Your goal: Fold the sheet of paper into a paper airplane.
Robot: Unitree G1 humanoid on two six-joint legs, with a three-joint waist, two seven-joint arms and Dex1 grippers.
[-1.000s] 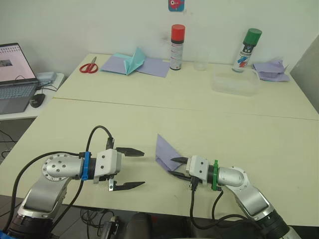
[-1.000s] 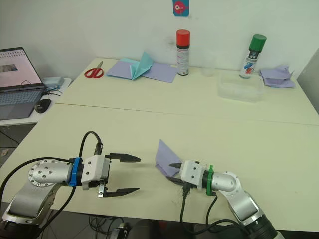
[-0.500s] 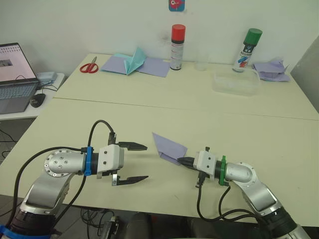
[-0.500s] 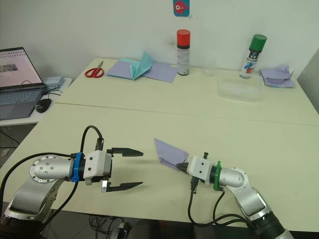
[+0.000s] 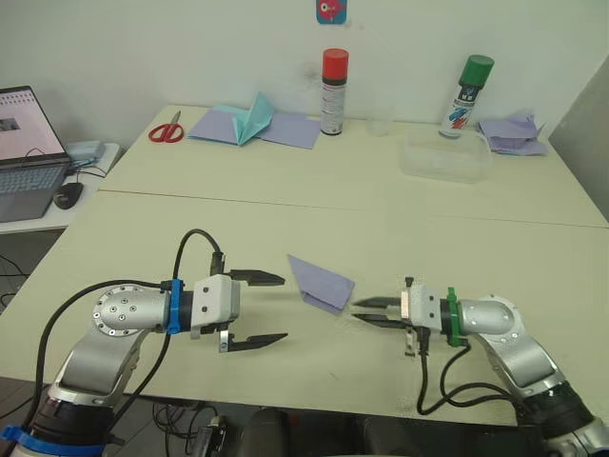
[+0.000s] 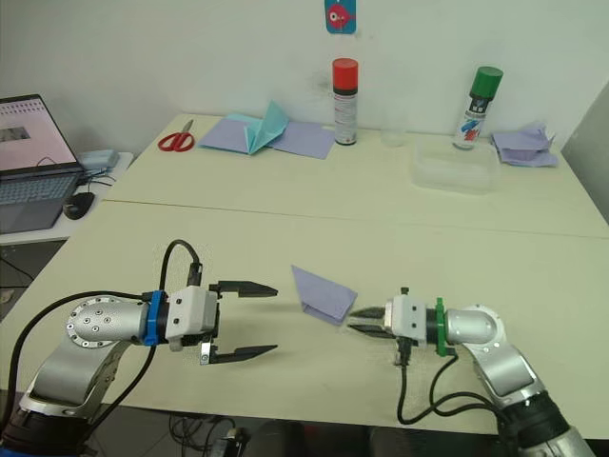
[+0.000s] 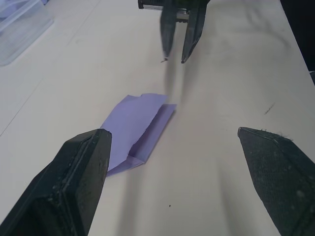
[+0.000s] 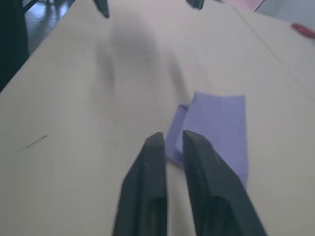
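Behind the sheet of paper [image 5: 321, 283] I see scissors [image 5: 166, 128], two spray cans [image 5: 333, 78] and a plastic tub [image 5: 446, 158]. The folded sheet lies flat between my grippers. My left gripper [image 5: 259, 308] gapes wide, empty; my right gripper [image 5: 367, 312] is nearly closed, just beside the sheet, gripping nothing.

Bare table [image 5: 314, 238] around folded sheet of paper [image 5: 321, 282]
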